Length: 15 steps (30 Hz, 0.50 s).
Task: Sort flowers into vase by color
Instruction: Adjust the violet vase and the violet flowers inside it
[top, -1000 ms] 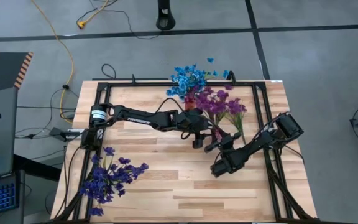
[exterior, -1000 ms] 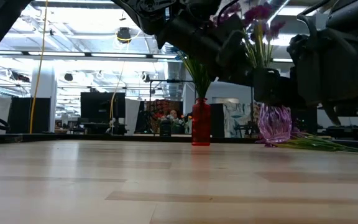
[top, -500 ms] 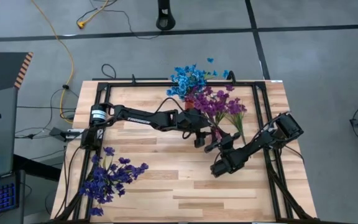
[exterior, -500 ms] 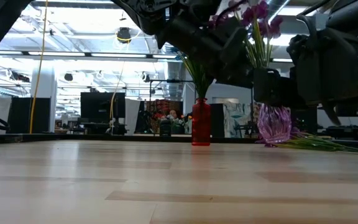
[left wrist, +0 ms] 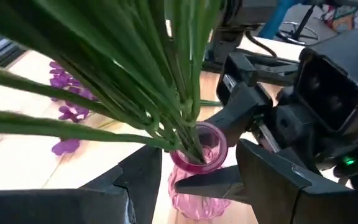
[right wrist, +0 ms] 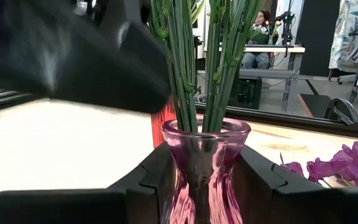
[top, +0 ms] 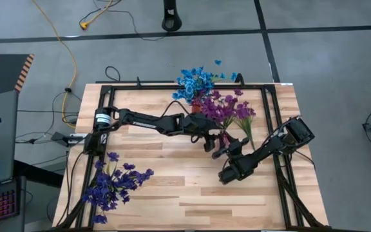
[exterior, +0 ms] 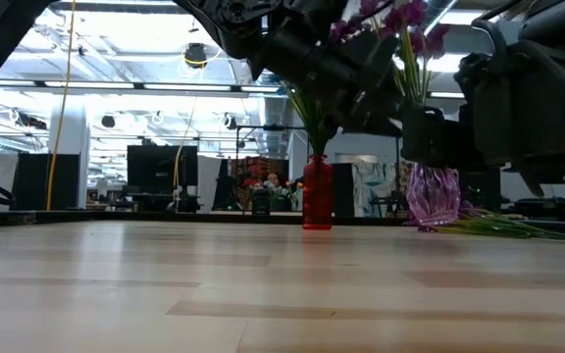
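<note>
Toward the desk's far side, the pink vase [right wrist: 206, 163] is clamped by the right tool [right wrist: 205, 186] while magenta flowers [top: 227, 108] are seated through the part-open left tool [left wrist: 191, 180]; withdrawal is judged next.

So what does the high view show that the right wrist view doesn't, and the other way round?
Only the high view shows the blue flowers at the table's far edge, the dark violet flowers lying at its near left corner, and both arms. Only the right wrist view shows the right tool around the pink vase, with a seated person in the room behind. Both show the magenta flowers.
</note>
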### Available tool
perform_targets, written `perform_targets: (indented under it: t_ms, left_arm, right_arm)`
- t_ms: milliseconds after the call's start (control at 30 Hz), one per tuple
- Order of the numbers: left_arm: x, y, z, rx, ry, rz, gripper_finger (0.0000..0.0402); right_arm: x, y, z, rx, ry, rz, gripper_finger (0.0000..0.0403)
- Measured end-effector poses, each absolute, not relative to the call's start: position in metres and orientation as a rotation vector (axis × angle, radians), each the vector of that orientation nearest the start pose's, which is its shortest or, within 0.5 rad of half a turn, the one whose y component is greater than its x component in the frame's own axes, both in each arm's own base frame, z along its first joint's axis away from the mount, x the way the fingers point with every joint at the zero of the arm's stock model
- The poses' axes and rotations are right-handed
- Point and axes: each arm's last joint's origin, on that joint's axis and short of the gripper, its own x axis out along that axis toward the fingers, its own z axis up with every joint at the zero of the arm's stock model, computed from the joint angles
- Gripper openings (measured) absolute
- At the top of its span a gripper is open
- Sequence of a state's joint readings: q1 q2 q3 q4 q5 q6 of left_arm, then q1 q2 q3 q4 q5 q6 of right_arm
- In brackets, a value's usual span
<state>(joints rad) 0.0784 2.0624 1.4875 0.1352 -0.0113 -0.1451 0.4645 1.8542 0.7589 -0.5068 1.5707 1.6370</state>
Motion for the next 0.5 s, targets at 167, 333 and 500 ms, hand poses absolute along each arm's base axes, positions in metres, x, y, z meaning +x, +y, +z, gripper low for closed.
perform_targets:
  t_ms: [167, 333, 500]
  left_arm:
    - [0.4680, 0.0362, 0.2098, -0.183, 0.455, 0.119, 0.0194]
    - [0.4675, 0.0337, 0.2085, -0.187, 0.470, 0.118, 0.0194]
    - [0.4678, 0.0285, 0.2084, -0.172, 0.473, 0.103, 0.0194]
  right_arm:
    - [0.2451, 0.0908, 0.0989, 0.003, -0.002, -1.105, 0.0156]
    - [0.2486, 0.0946, 0.1003, -0.027, 0.016, -1.098, 0.0165]
    - [0.2513, 0.0990, 0.1031, -0.041, 0.025, -1.088, 0.0148]
